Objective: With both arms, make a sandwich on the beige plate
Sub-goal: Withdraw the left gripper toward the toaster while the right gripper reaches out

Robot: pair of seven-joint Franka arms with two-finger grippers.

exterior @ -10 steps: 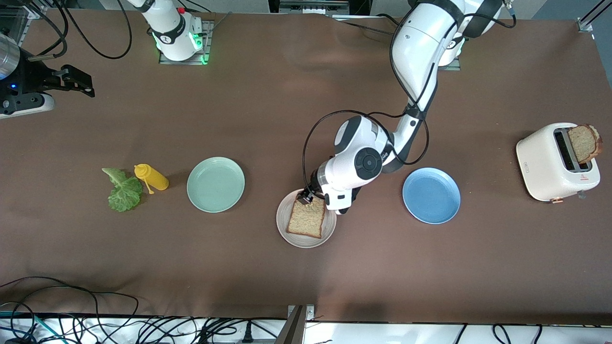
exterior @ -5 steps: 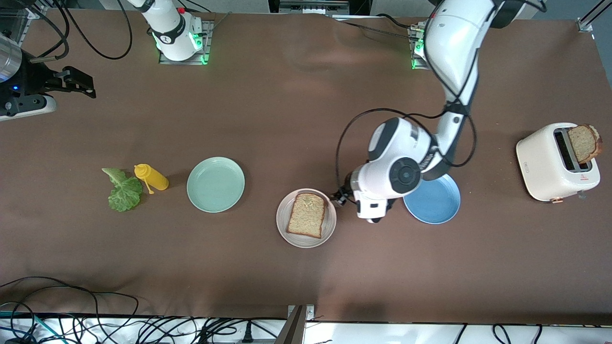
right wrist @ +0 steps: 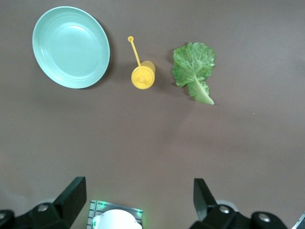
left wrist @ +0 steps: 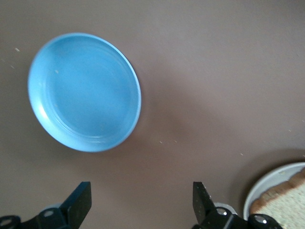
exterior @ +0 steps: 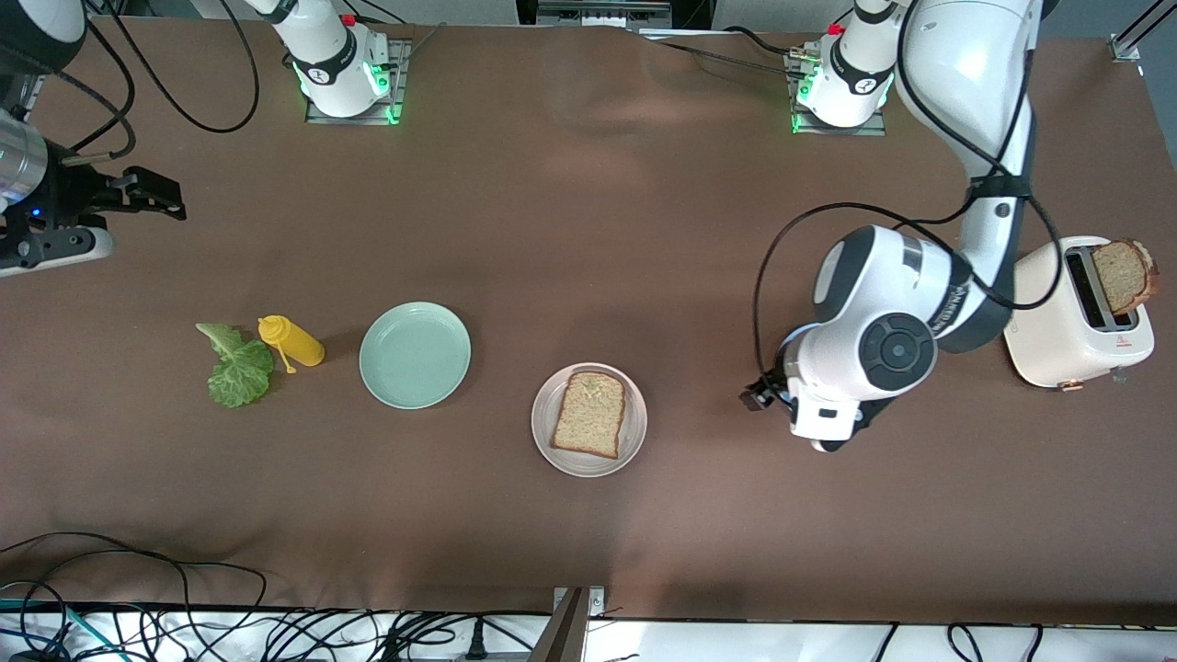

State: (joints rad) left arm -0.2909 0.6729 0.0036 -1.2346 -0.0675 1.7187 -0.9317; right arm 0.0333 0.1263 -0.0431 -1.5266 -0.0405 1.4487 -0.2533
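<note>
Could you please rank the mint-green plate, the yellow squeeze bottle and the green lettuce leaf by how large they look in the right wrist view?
1. Round mint-green plate, clearly largest.
2. Ruffled green lettuce leaf.
3. Yellow squeeze bottle, smallest, though it is seen nearly end-on, so its length is foreshortened.

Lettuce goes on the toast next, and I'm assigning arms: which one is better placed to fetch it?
Right. The lettuce leaf shows under the open right gripper; the open left gripper is over the blue plate.
</note>
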